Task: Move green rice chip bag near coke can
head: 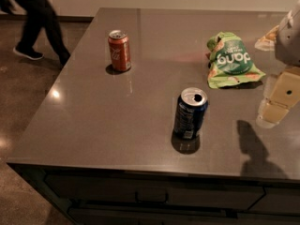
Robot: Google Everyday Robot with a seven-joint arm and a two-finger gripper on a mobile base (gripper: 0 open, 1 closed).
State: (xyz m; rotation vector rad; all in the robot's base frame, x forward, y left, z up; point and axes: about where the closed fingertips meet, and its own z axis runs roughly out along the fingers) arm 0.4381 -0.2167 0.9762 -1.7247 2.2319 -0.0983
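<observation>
Blue can (190, 112) stands centre; bag (231, 60), upper right, lies ungripped, well apart from coke can (119, 50). Claw (274, 108) hangs at right edge, open and empty. Whole move remains.

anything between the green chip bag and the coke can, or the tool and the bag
Nothing visible. Only bare counter separates the green rice chip bag from the coke can; the blue can stands nearer the front. The tool hangs beside the bag.
</observation>
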